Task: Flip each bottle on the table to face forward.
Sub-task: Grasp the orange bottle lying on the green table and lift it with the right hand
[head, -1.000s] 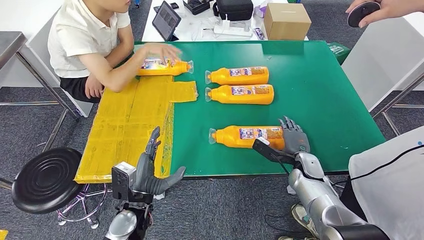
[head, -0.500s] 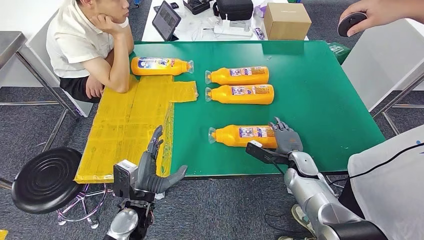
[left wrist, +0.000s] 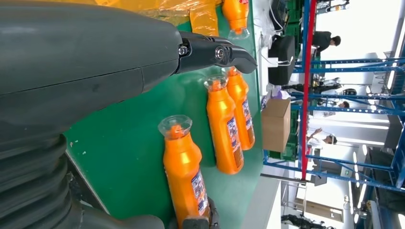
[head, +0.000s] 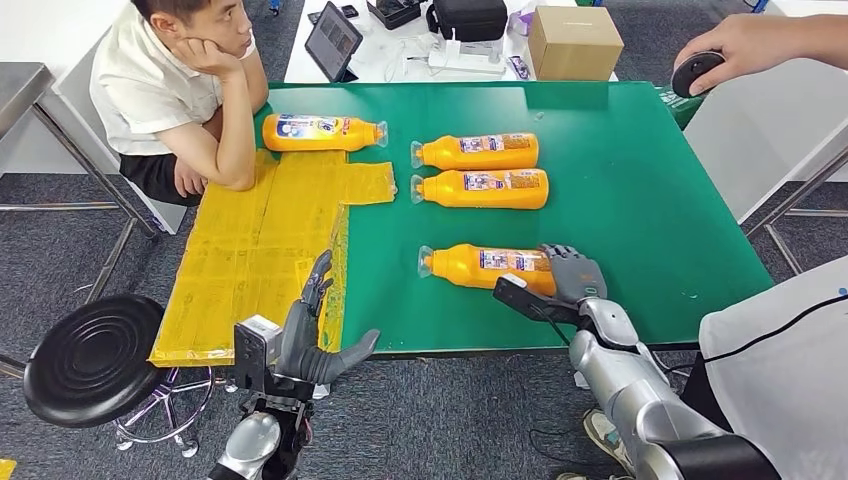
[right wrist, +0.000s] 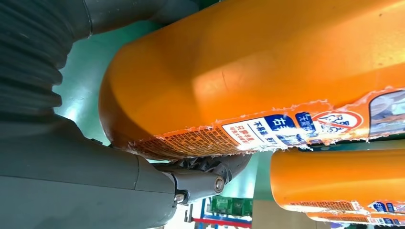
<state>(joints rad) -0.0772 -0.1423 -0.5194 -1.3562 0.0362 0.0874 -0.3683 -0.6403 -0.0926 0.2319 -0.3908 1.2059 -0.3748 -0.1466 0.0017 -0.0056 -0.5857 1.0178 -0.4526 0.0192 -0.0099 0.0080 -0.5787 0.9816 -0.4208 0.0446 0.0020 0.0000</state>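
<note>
Green matting covers the table (head: 640,180), with a yellow sheet (head: 260,250) along its left side. Take the nearest bottle (head: 480,268) as your landmark: it lies flat near the front edge, long axis running left to right, cap to the left, base to the right.

Your right hand (head: 570,275) sits at that base end, fingers wrapped over the bottle and thumb under it, as the right wrist view shows with the orange body (right wrist: 248,71) just short of the palm. Your left hand (head: 310,335) hangs off the table's front edge, well left of the bottle, fingers spread and holding nothing.

Two more bottles (head: 478,152) lie side by side beyond the landmark; a fourth bottle (head: 322,132) lies farther back and left.

Since a second ago, the right hand has closed in over the base, and the seated person's hand has left the fourth bottle.
</note>
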